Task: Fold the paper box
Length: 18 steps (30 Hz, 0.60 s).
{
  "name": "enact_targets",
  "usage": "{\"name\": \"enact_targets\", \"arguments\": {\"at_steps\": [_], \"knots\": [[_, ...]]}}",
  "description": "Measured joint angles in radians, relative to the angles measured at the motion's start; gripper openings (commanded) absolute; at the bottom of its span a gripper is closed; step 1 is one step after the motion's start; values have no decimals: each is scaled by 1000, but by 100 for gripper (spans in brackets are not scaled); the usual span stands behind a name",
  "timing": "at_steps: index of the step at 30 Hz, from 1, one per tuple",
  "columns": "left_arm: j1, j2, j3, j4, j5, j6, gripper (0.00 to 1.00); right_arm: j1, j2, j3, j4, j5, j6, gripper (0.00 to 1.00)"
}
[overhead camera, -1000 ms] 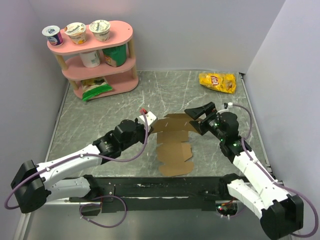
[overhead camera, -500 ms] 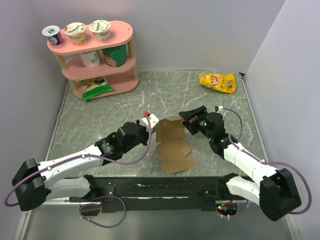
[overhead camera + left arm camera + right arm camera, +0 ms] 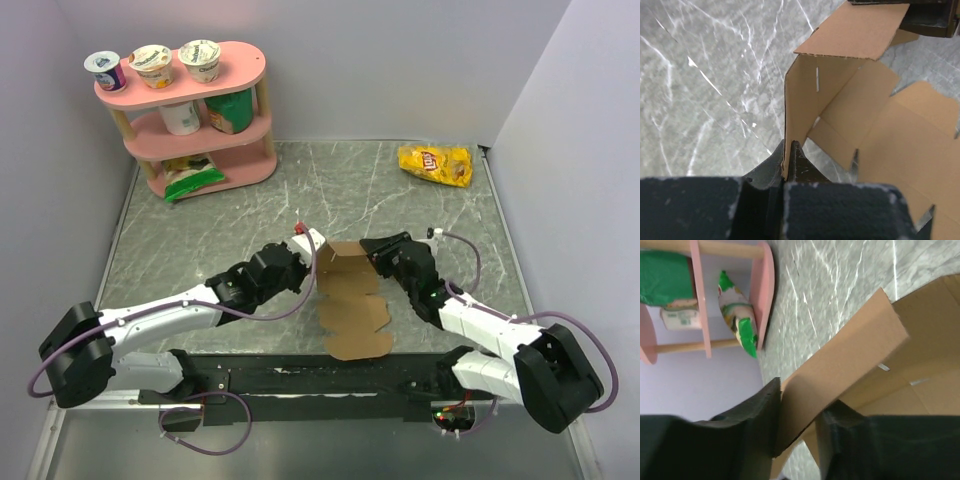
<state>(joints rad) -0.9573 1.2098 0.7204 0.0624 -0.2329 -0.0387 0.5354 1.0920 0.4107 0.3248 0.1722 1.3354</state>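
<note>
A: Start wide. What's laid out?

B: A grey marbled tabletop (image 3: 420,190), with a pink shelf (image 3: 245,128) in the far left corner. The paper box (image 3: 352,310) lies in the near middle, between the two arms. A yellow chip bag (image 3: 435,163) sits well apart at the far right.

A: Is the box a box yet?

B: No. Most of it is a flat die-cut sheet, and its near panels with the rounded flaps lie on the tabletop. Only the far end is raised. A side wall (image 3: 800,100) stands upright on the left, and a top flap (image 3: 840,355) leans over from its upper edge.

A: Who holds what?

B: The left fingers (image 3: 802,165) are together, clamped on the near edge of that side wall. The right fingers (image 3: 757,410) stand apart, one on each side of the top flap. The card runs between them, but I can't say they bite it.

A: So how far along?

B: Early, I'd judge. One wall is up and one flap is partly bent. The slot in the wall has nothing in it, the other panels lie flat, and nothing is tucked or locked. Raising the remaining sides, folding the near panels over and seating the tabs all seem left to do.
</note>
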Motion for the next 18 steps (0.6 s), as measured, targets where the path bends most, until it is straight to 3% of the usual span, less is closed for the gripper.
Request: {"name": "enact_targets", "arguments": {"at_steps": [6,7,8,9,10,12,14,18], "knots": [[-1,70,29,-17,-3,-75,5,47,13,-55,80,127,25,26],[-1,84,40,-23,-5,-93,12,52,13,-58,83,145,25,26],[-1,93,46,-26,-6,-106,35,56,13,-59,84,163,24,26],[-1,105,56,-34,-8,-132,48,59,13,-59,88,180,24,26],[-1,112,61,-44,-9,-137,72,62,12,-59,93,188,22,26],[-1,119,65,-66,-14,-177,87,64,10,-59,90,210,5,26],[0,116,65,-87,-23,-212,92,65,10,-59,75,225,-3,25],[0,61,56,-122,-40,-240,90,68,10,-45,13,241,-16,20]]}}
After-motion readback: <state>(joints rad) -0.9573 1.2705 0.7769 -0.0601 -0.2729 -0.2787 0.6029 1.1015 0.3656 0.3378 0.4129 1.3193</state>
